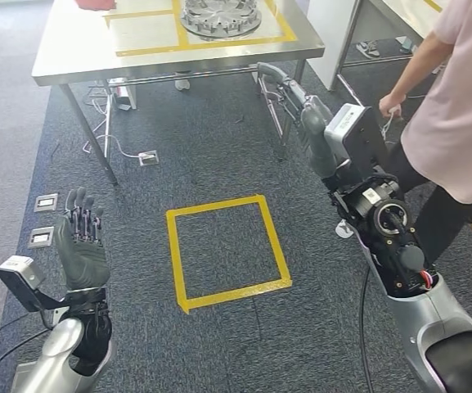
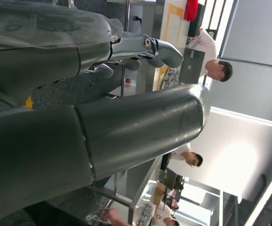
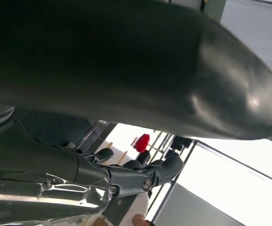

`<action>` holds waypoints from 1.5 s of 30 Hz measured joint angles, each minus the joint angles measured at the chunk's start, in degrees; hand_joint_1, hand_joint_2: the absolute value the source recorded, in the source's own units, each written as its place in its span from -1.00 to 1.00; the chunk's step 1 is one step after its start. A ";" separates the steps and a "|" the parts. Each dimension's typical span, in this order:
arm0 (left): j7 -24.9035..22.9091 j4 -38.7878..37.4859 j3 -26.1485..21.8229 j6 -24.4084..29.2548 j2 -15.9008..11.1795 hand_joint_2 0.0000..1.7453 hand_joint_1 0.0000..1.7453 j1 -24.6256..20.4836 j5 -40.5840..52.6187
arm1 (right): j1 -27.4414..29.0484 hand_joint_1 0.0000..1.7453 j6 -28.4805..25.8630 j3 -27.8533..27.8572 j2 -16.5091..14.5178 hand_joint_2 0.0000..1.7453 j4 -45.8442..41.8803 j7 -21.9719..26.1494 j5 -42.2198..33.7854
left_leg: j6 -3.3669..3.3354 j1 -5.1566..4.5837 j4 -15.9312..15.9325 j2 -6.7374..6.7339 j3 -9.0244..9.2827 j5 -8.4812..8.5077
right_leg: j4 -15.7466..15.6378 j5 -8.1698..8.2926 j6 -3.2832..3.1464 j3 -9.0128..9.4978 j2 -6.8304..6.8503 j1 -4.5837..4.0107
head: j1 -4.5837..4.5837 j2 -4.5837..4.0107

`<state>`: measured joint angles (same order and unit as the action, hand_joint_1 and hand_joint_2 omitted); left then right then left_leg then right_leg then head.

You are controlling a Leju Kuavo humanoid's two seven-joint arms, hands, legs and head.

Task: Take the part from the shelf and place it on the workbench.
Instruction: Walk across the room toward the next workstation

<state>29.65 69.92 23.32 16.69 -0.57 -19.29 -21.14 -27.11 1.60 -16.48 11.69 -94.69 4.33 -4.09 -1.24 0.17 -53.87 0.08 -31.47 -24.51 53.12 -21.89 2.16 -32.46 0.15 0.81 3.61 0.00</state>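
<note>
Head view: left hand [image 1: 83, 250] raised, fingers [image 1: 80, 214] apart, empty; right hand [image 1: 274, 78] outstretched, likewise.

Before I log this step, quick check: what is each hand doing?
Left hand: open, holding nothing, fingers apart.
Right hand: extended toward the workbench, holding nothing that shows; open or shut cannot be told.

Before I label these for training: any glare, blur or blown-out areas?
Head view: evenly lit and sharp, the workbench top bright. Left wrist view: the left robot hand is close and soft, windows washed out. Right wrist view: the right robot hand looms dark against overexposed background.
</note>
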 joint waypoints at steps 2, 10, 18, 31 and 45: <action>0.10 0.00 0.00 -0.02 0.00 -1.00 -1.00 0.00 -0.01 | 0.01 -1.00 -0.02 0.00 0.00 -1.00 0.19 0.08 -0.14 | 0.03 0.03 0.06 0.00 0.02 0.02 | 0.00 0.00 0.00 -0.01 0.00 -0.05 | 0.01 0.00; 0.36 0.00 0.00 -0.02 0.01 -1.00 -1.00 0.21 -0.12 | 0.06 -1.00 -0.37 0.01 0.01 -1.00 0.58 0.65 -0.35 | 0.10 0.06 0.15 -0.01 0.07 0.07 | 0.01 -0.01 -0.01 -0.04 -0.02 -0.08 | 0.00 0.00; 0.38 0.00 0.00 -0.39 0.24 -1.00 -1.00 0.27 -0.29 | 0.10 -1.00 -0.42 0.01 0.07 -1.00 0.60 0.06 0.44 | 0.10 0.06 0.15 -0.03 0.06 0.07 | 0.01 -0.01 -0.02 -0.05 -0.03 -0.08 | 0.01 0.00; 1.19 -0.18 0.00 -2.02 0.86 -1.00 -1.00 -0.40 -0.33 | 0.18 -1.00 -1.37 0.00 0.69 -1.00 -0.05 -1.44 1.17 | -1.44 0.61 3.70 0.72 2.05 1.71 | 7.81 -4.32 1.20 -3.66 -0.09 0.24 | 0.10 0.00; 2.32 -1.33 0.04 -2.41 1.27 -1.00 -1.00 -0.04 -0.30 | 2.08 -1.00 -2.11 -0.24 1.36 -1.00 -2.00 -2.45 1.37 | 2.89 1.77 -5.03 2.24 -3.05 -2.07 | 2.85 -1.89 0.37 -0.51 -0.87 1.81 | -0.52 0.00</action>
<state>31.97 68.59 23.37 14.28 0.70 -19.33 -21.44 -25.03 -0.51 -16.72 13.05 -96.69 1.89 -2.72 1.65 1.94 -58.90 2.32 -34.52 -26.58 55.97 -23.78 2.53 -32.97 -0.72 2.62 3.09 0.00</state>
